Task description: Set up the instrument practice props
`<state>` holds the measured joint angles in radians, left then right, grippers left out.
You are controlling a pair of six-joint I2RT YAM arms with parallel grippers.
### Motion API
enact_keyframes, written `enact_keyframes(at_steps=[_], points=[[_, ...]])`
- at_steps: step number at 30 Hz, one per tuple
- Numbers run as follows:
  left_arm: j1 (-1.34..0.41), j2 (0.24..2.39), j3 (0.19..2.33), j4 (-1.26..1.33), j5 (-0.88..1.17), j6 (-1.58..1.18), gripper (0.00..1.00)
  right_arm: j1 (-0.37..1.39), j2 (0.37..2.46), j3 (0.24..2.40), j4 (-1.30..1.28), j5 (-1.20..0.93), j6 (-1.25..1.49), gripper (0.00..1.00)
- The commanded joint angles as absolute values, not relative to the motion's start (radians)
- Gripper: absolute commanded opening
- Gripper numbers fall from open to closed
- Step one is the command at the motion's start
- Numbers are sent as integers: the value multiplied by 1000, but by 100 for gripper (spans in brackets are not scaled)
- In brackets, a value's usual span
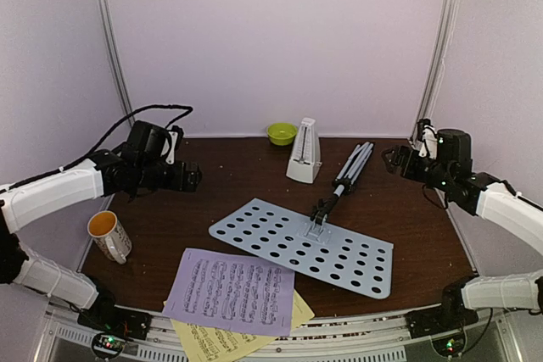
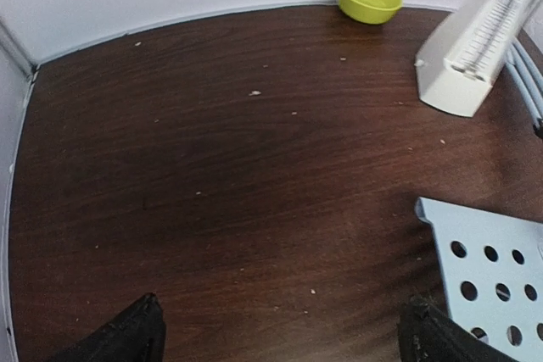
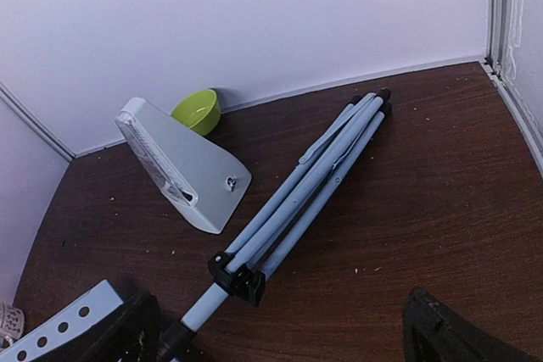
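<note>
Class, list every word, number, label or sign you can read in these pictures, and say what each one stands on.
No text can be read anywhere in these views.
Lavender page: printed music lines, too small to read.
Yellow page: printed music lines, too small to read.
Metronome: scale marks on its face, too blurred to read.

Metronome [image 1: 304, 154] behind stand [image 1: 293, 242]; pages [image 1: 229, 292] before it
</note>
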<state>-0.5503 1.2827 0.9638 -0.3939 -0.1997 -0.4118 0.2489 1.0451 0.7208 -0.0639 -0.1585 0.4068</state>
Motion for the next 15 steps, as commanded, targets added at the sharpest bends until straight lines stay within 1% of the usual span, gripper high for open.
enact_keyframes(at_steps=[1,8,15], points=[[-644,1240,1009,-333,-201,-296,98,300,1012,759,-80,-153,409,100],[-857,1133,988,-324,-9,54,98,337,935,756,-136,-200,372,100],[-1039,1073,974,-390,67,361,97,345,842,757,-190,-339,317,100]])
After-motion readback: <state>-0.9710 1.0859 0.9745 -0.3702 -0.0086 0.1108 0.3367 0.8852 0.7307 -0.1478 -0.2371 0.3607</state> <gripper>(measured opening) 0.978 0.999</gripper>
